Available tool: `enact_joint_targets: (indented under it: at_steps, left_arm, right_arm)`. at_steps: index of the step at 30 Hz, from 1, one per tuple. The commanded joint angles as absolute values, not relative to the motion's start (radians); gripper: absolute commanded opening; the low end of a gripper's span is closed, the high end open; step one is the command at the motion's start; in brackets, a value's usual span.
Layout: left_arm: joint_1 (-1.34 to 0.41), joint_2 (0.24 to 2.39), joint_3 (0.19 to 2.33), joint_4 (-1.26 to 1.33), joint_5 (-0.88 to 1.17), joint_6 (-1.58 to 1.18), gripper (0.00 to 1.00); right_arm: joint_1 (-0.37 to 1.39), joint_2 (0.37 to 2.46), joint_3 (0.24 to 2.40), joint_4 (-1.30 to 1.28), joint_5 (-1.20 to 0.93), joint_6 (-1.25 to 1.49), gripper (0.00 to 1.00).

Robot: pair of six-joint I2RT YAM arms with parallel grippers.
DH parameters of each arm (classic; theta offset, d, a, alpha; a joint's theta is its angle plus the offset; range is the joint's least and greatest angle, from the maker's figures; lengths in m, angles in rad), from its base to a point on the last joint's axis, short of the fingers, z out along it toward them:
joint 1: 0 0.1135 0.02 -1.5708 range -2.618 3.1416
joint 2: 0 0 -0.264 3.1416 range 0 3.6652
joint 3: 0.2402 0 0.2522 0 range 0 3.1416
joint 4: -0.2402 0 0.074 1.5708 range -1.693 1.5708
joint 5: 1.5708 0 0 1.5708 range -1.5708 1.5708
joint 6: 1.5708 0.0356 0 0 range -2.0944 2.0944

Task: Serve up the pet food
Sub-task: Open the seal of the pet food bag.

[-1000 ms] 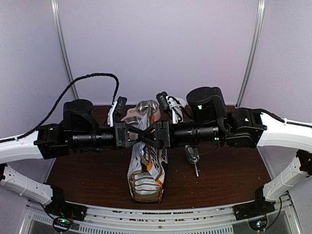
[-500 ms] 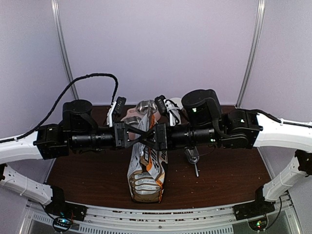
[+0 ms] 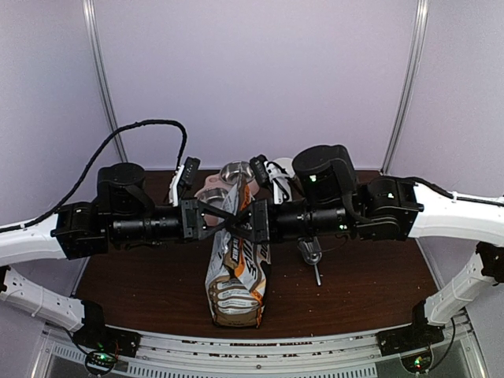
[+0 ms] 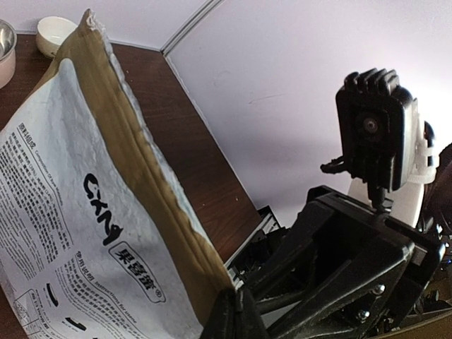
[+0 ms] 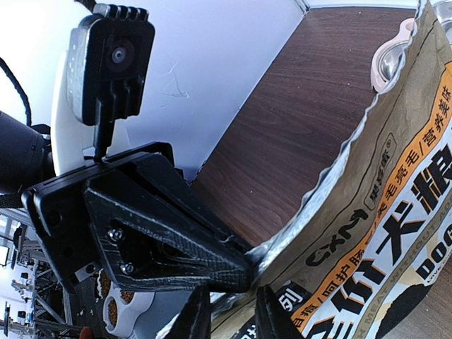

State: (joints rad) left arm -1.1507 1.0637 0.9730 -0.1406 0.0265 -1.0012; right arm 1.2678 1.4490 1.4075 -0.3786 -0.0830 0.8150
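1. Table (image 3: 134,283): dark brown wood; it bears every item listed below.

2. Pet food bag (image 3: 236,279): white and kraft-brown with black print. It stands upright at the middle of the table, its top torn open and silver lining showing along the rim. The pet food itself is hidden inside the bag.

3. My left gripper (image 4: 236,314): it reaches in from the left, fingers pressed together and pinching the bag's top edge.

4. My right gripper (image 5: 229,314): it reaches in from the right, tip to tip with the left one. My fingers (image 5: 199,314) straddle the torn rim with a narrow gap between them. I cannot tell whether they grip it.

5. Metal scoop (image 3: 313,257): lies flat on the table to the right of the bag, apart from it, beneath my right arm.

6. Pink feeder (image 3: 211,185): just behind the bag, with two steel bowls (image 3: 236,172) set in it.

7. Small white bowl (image 4: 55,34): at the table's far edge, beside the feeder.
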Motion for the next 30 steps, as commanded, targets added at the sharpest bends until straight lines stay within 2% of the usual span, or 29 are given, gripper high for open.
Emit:
enact_joint_targets:
  at_steps: [1, 9, 11, 14, 15, 30]
  left_arm:
    - [-1.145, 1.043, 0.973, -0.080, 0.018, -0.983, 0.00]
    - [-1.146, 1.070, 0.984, -0.063, 0.051, -0.977, 0.00]
    - [-1.146, 1.071, 0.986, -0.064, 0.051, -0.975, 0.00]
    - [-1.146, 1.066, 0.985, -0.064, 0.052, -0.970, 0.00]
    - [-1.146, 1.064, 0.984, -0.066, 0.050, -0.968, 0.00]
    - [-1.146, 1.012, 0.959, -0.124, -0.006, -0.974, 0.00]
  right_arm:
    - [1.274, 1.483, 1.413, -0.469, -0.066, 0.807, 0.21]
    - [1.276, 1.534, 1.432, -0.489, -0.073, 0.801, 0.19]
    - [1.276, 1.539, 1.432, -0.493, -0.060, 0.801, 0.15]
    - [1.275, 1.539, 1.429, -0.510, -0.029, 0.800, 0.01]
    - [1.276, 1.539, 1.428, -0.520, -0.015, 0.799, 0.00]
    - [1.276, 1.463, 1.366, -0.529, 0.101, 0.825, 0.00]
